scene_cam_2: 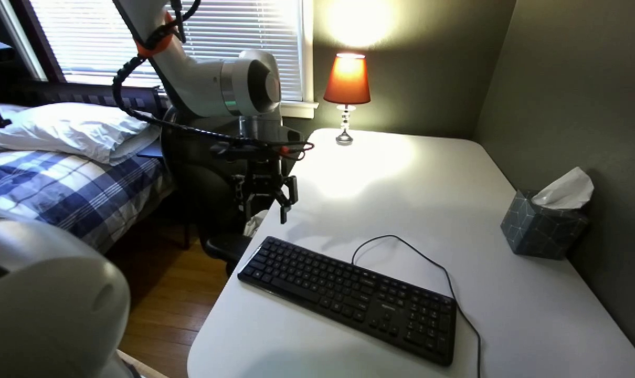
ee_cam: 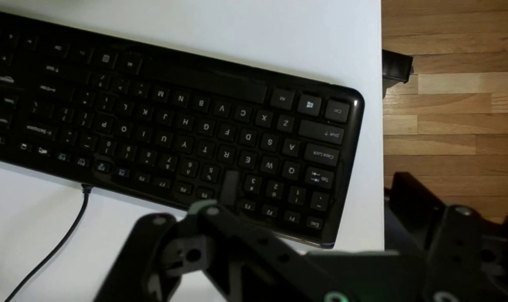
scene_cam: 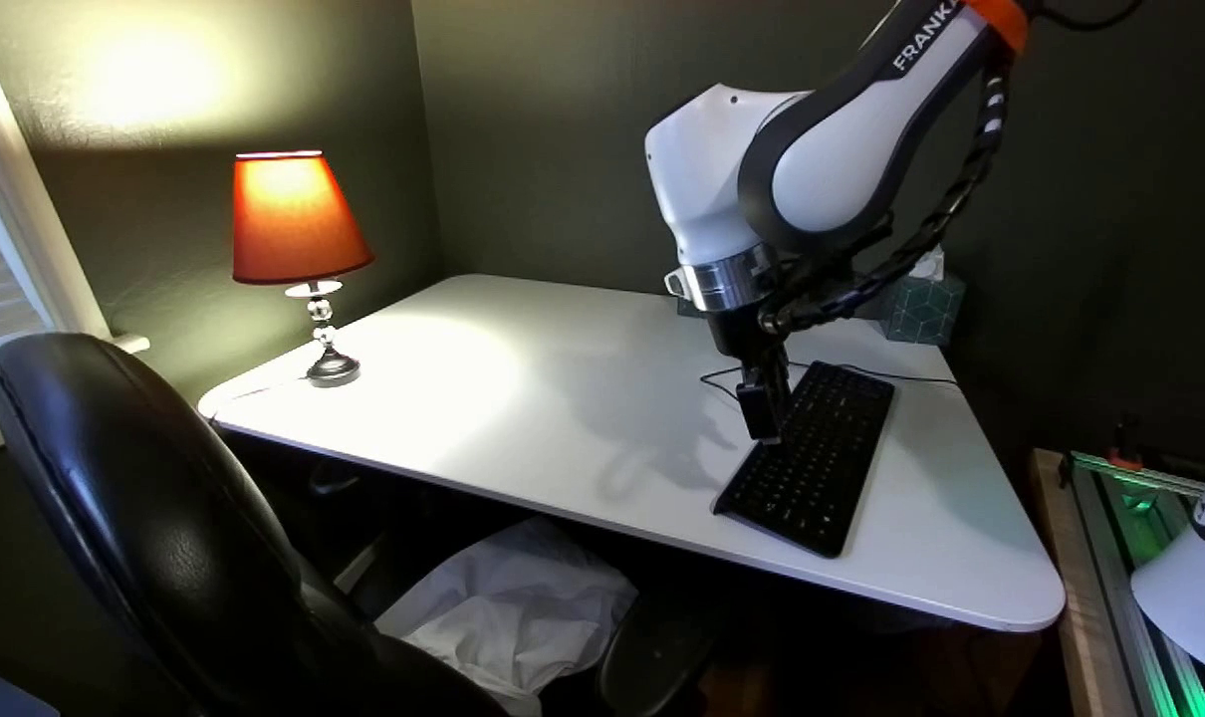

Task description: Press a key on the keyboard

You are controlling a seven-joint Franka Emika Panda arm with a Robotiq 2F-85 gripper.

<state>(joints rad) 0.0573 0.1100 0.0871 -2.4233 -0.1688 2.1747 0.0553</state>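
Observation:
The flat black keyboard (scene_cam: 830,448) lies on the white desk near its front edge. It shows whole in an exterior view (scene_cam_2: 349,296) and partly in the wrist view (ee_cam: 195,113), where its letters stand upside down. Its thin cable (scene_cam_2: 420,252) runs over the desk. My gripper (scene_cam_2: 265,216) is open and empty, pointing down. It hangs above the desk's edge near the keyboard's Esc and Tab end, apart from the keys. In the wrist view the gripper (ee_cam: 317,181) has one fingertip over the number-row keys and the other beyond the desk edge, over the floor.
The white desk (scene_cam: 563,378) bears a lit red lamp (scene_cam: 299,224) at the far end and a grey tissue box (scene_cam_2: 543,226) by the wall. A black office chair (scene_cam: 154,498) stands against the desk's edge. A bed (scene_cam_2: 60,168) is beyond.

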